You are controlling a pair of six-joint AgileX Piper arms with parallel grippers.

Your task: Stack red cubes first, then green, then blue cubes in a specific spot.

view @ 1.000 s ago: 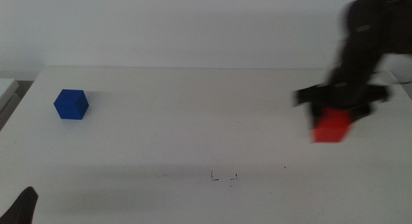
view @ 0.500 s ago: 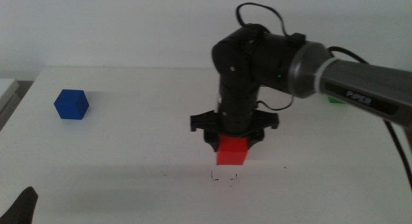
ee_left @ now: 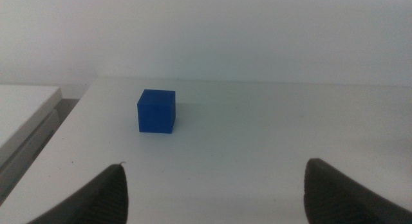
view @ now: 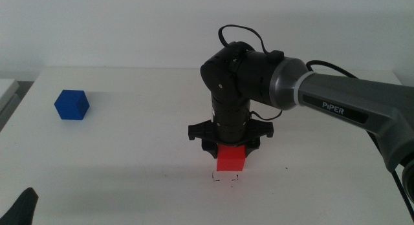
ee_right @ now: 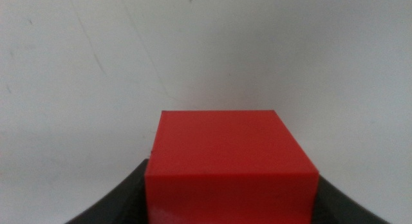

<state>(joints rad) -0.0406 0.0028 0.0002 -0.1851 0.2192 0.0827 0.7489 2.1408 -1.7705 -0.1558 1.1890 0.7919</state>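
Red cube (view: 230,158) is clamped in the right gripper (view: 230,149), just above the marked spot (view: 225,178) for the stack's base. Blue cube (view: 71,105) sits at nine o'clock; left gripper (ee_left: 212,192) waits unclenched.

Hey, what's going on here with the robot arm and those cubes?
The right gripper holds the red cube and has it just above the pen-marked spot near the table's front edge; whether it touches the table yet is hard to tell. The blue cube sits untouched at the far left. The left gripper waits open, facing the blue cube. No green cube is visible.
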